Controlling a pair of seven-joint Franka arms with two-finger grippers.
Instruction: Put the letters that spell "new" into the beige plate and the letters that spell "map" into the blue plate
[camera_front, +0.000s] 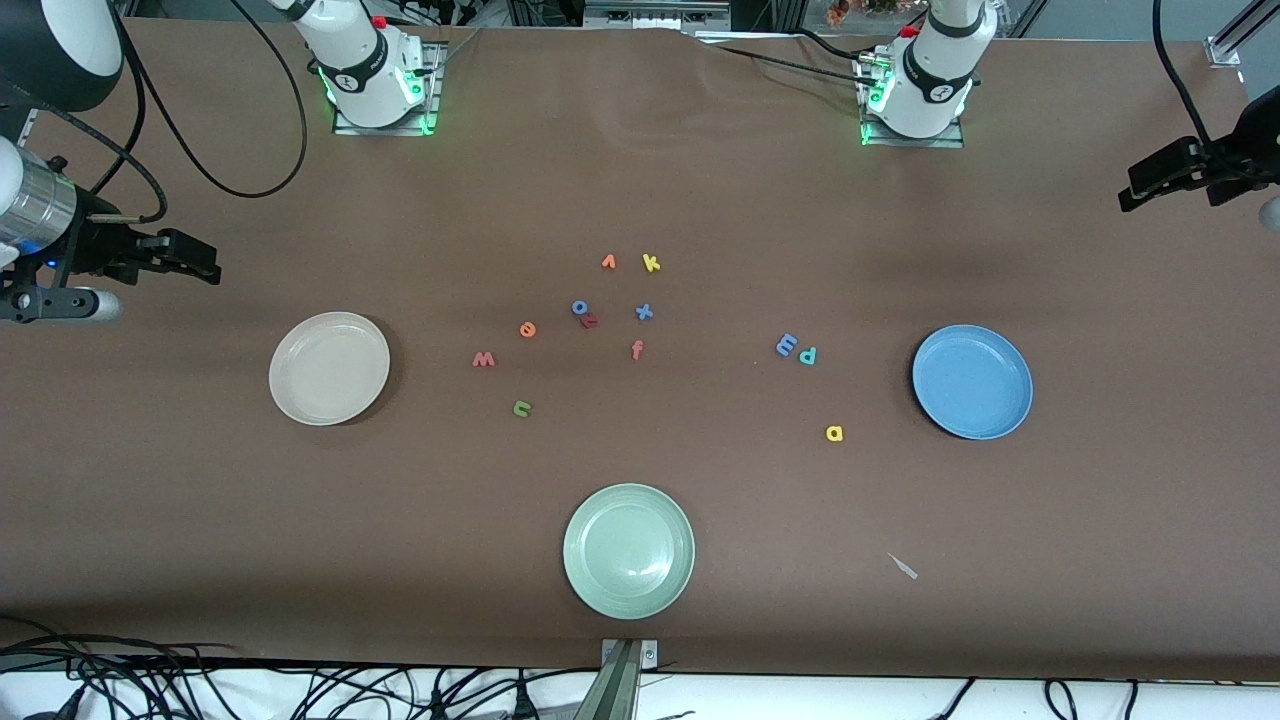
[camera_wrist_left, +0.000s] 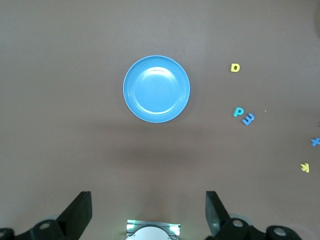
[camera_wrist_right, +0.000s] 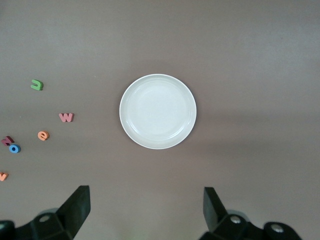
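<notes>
Nothing's sorted yet, so you're starting fresh: both plates are bare. Your right gripper (camera_wrist_right: 145, 210) hangs wide open, holding nothing, over the round cream plate (camera_front: 329, 367) at middle-left of the front view, with green "n" (camera_front: 522, 407), orange "e" (camera_front: 527, 329) and salmon "w" (camera_front: 484, 359) just beside it. Left gripper (camera_wrist_left: 149, 212), equally open and holding nothing, sits over the round blue plate (camera_front: 972, 381) at middle-right, handy for periwinkle "m" (camera_front: 786, 345), teal "p" (camera_front: 808, 355) and yellow "a" (camera_front: 834, 433).

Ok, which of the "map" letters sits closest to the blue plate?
The yellow a. It lies alone, nearer the front camera than the blue plate; the m and p sit close together, farther from the plate.
</notes>
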